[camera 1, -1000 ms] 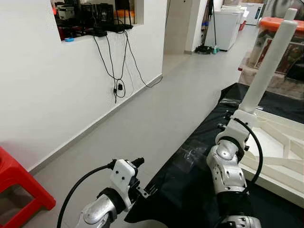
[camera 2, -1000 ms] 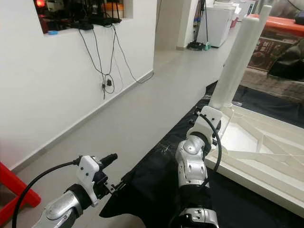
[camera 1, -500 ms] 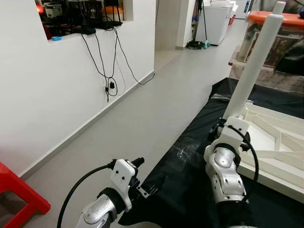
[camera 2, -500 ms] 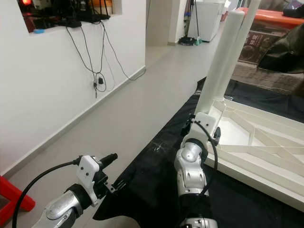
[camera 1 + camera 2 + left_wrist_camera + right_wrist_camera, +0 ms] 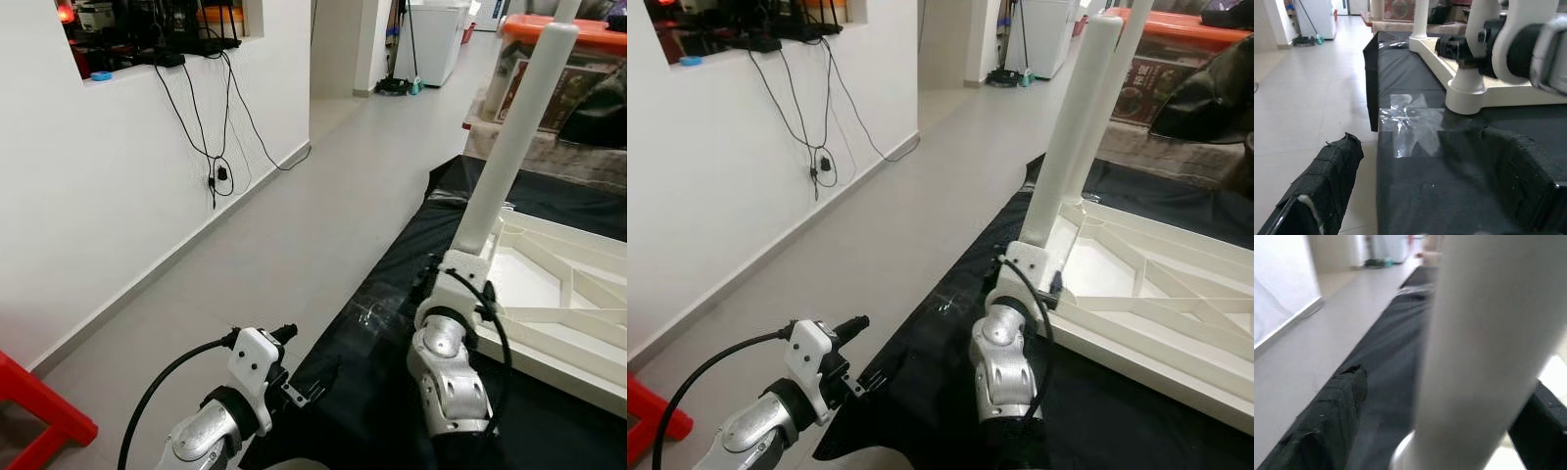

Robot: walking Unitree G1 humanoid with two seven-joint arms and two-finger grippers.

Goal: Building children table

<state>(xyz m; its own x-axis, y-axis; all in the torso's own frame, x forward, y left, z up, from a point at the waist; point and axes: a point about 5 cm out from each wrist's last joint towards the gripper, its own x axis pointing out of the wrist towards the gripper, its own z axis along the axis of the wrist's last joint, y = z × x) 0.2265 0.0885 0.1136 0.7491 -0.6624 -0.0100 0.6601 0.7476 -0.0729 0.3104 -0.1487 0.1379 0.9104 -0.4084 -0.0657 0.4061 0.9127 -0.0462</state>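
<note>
Your right gripper (image 5: 1449,396) straddled the smooth, round white table leg (image 5: 509,147), fingers parted around it; whether they gripped, you couldn't tell. The leg stood more upright than a second before. Your left gripper (image 5: 1420,196) hung open over black sheet (image 5: 1415,161).

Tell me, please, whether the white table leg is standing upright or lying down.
Upright: the white cylindrical table leg rises from a corner of the overturned white tabletop frame, leaning slightly.

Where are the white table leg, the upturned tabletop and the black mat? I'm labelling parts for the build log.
white table leg (image 5: 509,147), left eye view, middle of its shaft.
upturned tabletop (image 5: 549,338), left eye view, its near rim.
black mat (image 5: 1415,196), left wrist view, bare near part.
</note>
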